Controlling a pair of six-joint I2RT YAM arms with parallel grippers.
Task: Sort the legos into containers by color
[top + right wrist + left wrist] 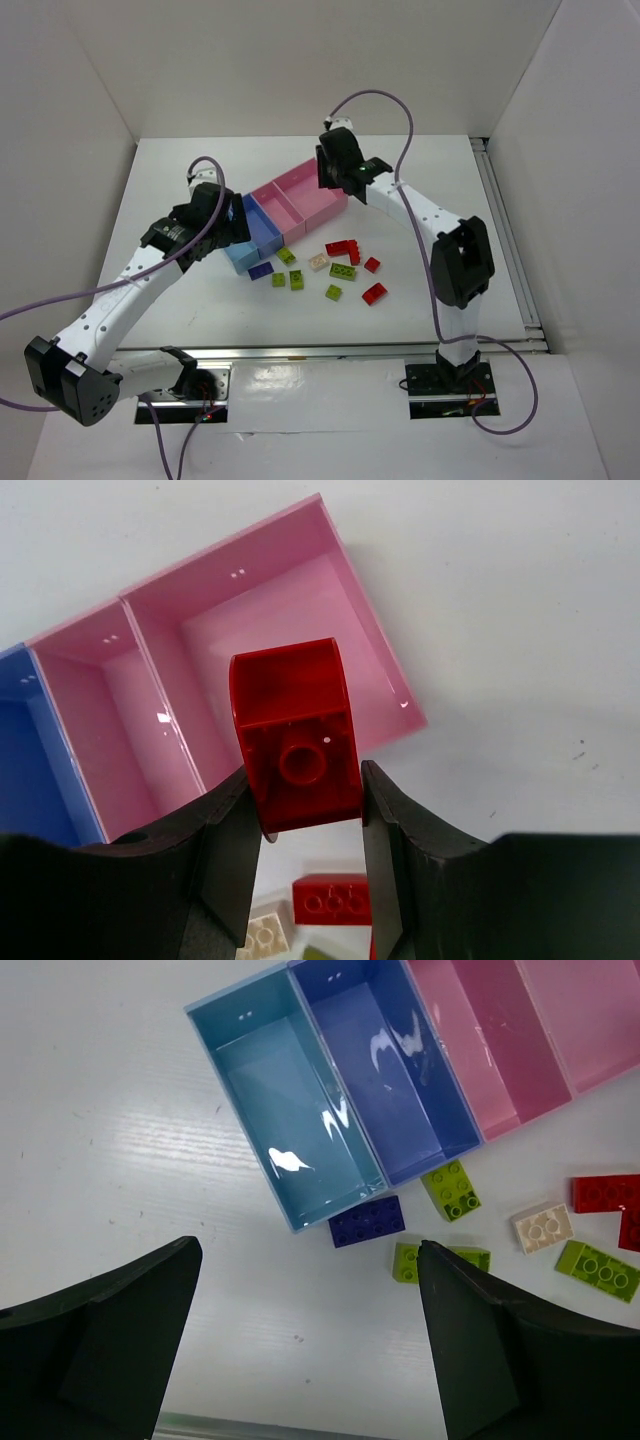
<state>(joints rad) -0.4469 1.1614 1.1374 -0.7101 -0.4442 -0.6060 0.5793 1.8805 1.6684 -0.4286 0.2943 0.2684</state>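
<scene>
The right hand point(308, 805) pinches a red brick point(295, 720) above the end pink tray point(350, 600), apparently poised to drop it there. The left hand point(308, 1260) hangs wide open near the purple brick point(368, 1222) on the surface point(120, 1140), likely its next pick.

Set on a white bench point(250, 320), matte, faintly streaked like wood grain and flecked with tiny dark specks. Boxed in by white panels: a far wall point(330, 60), a left wall point(50, 150), a right wall point(585, 150). Edged on the right by a silvery metal rail point(507, 240) running near to far, and along the near side by a glossy strip point(300, 353). Lit softly from above, with only faint shadows.
</scene>
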